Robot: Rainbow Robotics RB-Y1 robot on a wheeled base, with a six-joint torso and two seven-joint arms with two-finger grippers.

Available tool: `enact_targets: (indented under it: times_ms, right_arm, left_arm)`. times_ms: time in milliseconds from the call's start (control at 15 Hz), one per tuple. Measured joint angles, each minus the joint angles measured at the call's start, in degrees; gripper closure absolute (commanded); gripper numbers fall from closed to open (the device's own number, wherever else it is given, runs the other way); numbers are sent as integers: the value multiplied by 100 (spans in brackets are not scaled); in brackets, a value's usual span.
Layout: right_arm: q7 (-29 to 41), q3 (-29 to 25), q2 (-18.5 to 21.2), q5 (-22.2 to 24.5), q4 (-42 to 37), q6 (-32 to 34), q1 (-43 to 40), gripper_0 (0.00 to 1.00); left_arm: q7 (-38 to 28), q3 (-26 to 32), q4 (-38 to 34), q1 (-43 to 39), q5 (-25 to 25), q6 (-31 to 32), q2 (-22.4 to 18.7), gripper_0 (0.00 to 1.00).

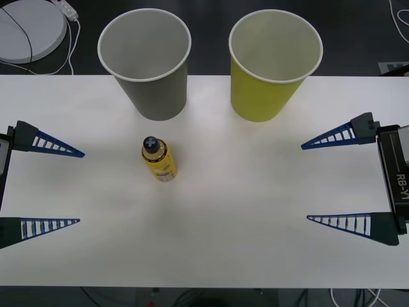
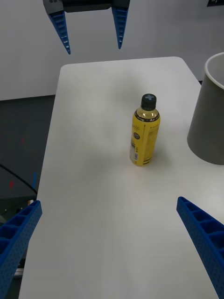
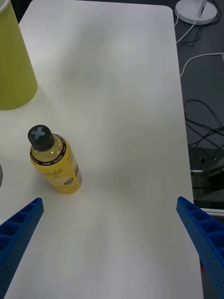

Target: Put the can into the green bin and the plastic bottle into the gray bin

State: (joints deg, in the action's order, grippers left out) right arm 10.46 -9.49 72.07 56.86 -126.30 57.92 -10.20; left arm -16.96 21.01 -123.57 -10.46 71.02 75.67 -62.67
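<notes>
Gray bin (image 1: 149, 70): standing upright at the back of the surface, nothing showing inside.
Green bin (image 1: 271, 70): standing upright just beside it, nothing showing inside.
Plastic bottle (image 1: 158, 159): standing upright near the gray bin, in front of it.
Surface (image 1: 243, 211): white, lying over a dark floor with cables.
Left gripper (image 1: 54, 187): hovering at the left edge, fingers spread wide, grasping nothing.
Right gripper (image 1: 332, 179): hovering at the right edge, released likewise.

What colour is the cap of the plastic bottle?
The plastic bottle has a dark cap with a pale cross on top, clearest in the left wrist view.
</notes>
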Motion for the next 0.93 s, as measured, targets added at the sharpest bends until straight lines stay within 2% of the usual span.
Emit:
enact_targets:
  times_ms: [400, 733, 933]
  right_arm:
    - [0, 0, 0, 0, -1, 0, 0, 0]
    - [0, 0, 0, 1, -1, 0, 0, 0]
    - [0, 0, 0, 1, -1, 0, 0, 0]
  left_arm:
    - [3, -20, 52, -86, 7, -1, -3, 0]
    - [224, -83, 599, -228, -234, -36, -360, 0]
    - [358, -91, 1005, -252, -484, -79, -369, 0]
